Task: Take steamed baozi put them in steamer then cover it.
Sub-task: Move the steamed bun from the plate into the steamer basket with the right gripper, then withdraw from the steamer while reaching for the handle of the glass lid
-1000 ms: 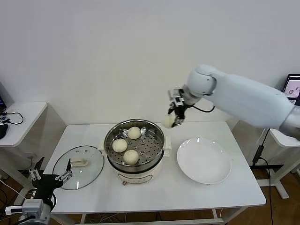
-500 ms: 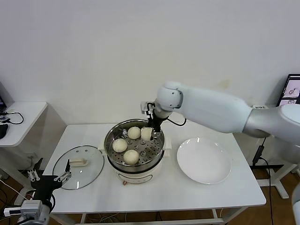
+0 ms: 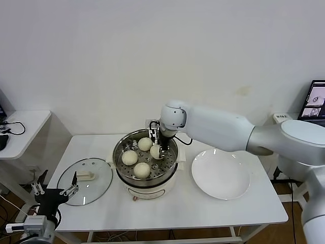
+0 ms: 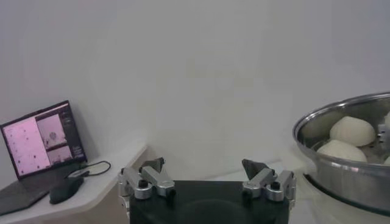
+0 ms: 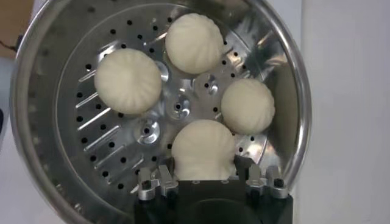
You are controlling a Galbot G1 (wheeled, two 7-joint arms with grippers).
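The right gripper (image 5: 204,176) held the fourth baozi (image 5: 203,150) tight just above the steamer (image 3: 120,147) tray, at the 3 o'clock side.

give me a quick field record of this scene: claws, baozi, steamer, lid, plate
right claw: inside the steamer, shut on the fourth baozi, low over the perforated tray
left claw: open, parked off the table's front left corner
baozi in steamer: three loose on the tray, plus the held one
steamer: table centre, uncovered
glass lid: flat on the table, left of the steamer
white plate: right of the steamer, nothing on it
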